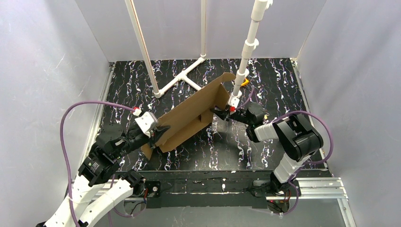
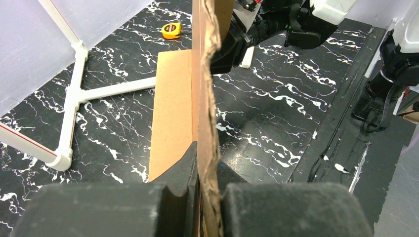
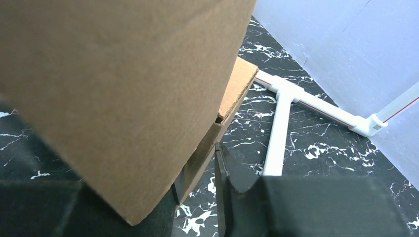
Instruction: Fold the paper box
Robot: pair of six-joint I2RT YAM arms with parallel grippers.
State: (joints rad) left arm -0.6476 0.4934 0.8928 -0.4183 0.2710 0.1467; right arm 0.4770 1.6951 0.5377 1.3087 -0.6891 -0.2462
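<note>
Brown corrugated paper box (image 1: 189, 118), ragged edge; marbled black table (image 1: 274, 85).

I find the paper box (image 1: 189, 116) on edge on the table (image 1: 269, 142), its near end in the left pincer (image 1: 160, 132), its far end between the right pincer's (image 1: 220, 112) fingers. Tape measure (image 1: 244, 82) and pipe stand (image 1: 182, 78) lie beyond the right pincer.

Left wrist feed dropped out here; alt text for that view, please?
The left gripper is shut on the near edge of an upright panel of the paper box, with the right gripper at its far end. A tape measure and white pipe frame sit on the table beyond.
</note>
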